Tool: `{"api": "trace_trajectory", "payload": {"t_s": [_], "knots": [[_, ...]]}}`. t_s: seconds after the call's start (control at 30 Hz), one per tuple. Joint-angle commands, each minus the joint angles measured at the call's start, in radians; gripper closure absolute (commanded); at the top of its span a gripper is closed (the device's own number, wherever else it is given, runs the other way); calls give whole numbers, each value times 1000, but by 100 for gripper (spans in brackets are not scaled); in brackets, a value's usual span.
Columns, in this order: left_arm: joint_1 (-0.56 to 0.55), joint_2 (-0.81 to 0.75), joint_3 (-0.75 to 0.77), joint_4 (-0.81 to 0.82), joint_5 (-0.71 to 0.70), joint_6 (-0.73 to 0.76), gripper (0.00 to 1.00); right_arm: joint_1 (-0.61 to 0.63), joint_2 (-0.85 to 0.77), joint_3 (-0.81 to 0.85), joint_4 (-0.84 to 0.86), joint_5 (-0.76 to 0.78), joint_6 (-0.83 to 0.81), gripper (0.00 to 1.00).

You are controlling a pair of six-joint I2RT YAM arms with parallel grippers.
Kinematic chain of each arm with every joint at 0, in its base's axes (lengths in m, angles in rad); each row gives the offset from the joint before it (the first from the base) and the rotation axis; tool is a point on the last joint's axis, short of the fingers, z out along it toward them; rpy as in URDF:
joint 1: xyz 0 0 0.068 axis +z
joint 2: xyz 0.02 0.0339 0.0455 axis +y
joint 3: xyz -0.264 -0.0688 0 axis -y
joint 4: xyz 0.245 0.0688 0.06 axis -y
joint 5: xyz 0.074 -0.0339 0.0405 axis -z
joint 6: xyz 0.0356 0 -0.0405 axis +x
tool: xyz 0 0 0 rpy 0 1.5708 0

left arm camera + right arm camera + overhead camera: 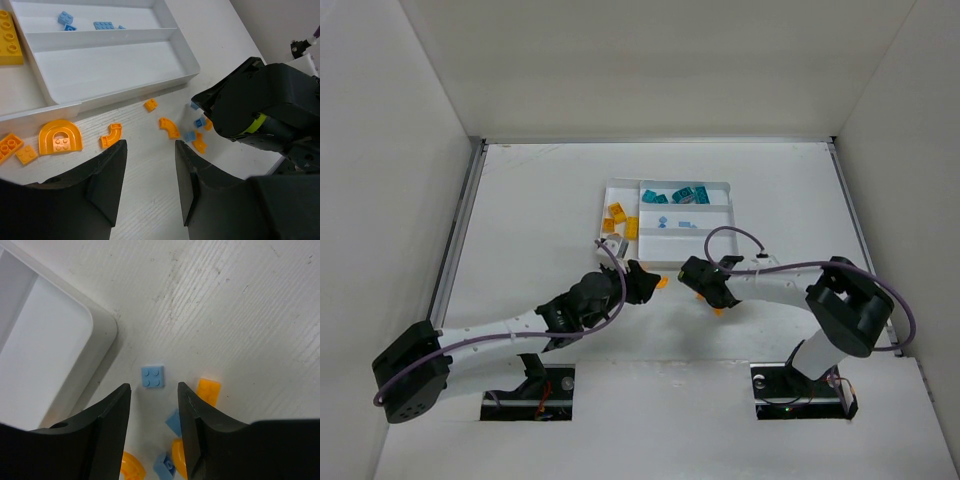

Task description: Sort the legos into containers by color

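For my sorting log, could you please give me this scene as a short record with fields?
tray: white, four compartments
teal bricks: far long compartment
light blue bricks: middle long compartment
near long compartment: empty
yellow-orange bricks: narrow compartment
loose on table: orange arch, light blue square brick
left hand: open, empty
right hand: open, above the square brick

I work on a white table (540,200) whose surface is finely ribbed and a little scuffed. Plain white panels box me in: a back wall (660,60), a left wall (380,150) and a right wall (910,120). A grey metal rail (460,220) runs along the table's left edge, and a second rail (850,200) along its right edge. The light is soft and even, with only faint shadows.
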Motion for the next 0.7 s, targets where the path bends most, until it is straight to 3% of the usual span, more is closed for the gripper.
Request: {"api": "trace_trajectory", "payload": {"t_s": [0.0, 0.3, 0.67], "knots": [[-18, -17, -9, 54, 0, -7, 60, -6, -6, 30, -55, 50, 50, 54], [-13, -34, -14, 60, -6, 1, 60, -22, 40, 82, -76, 56, 21, 65], [-1, -78, -23, 45, -6, 4, 60, -19, 160, 125, -20, 24, 27, 68]]}}
